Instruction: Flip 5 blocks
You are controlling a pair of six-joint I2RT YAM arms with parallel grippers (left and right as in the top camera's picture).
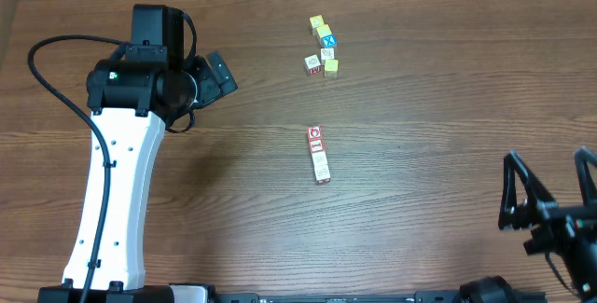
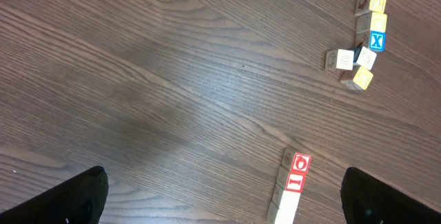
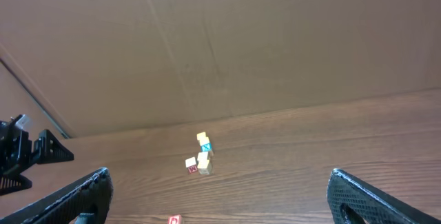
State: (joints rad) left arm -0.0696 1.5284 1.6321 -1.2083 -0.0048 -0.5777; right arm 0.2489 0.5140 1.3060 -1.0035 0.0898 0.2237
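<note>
Wooden table, seen from above. The left gripper, fingers spread wide and empty, is the nearer one. The right gripper is equally wide apart and far off. The blocks lie mid-table in a short row, long axis running near-to-far, to the left gripper's right. A cluster of cubes sits beyond.

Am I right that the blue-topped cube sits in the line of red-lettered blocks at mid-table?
Not quite: the overhead view shows the blue-topped cube farther back, beside the yellow-topped cubes, apart from the line of red-lettered blocks.
</note>
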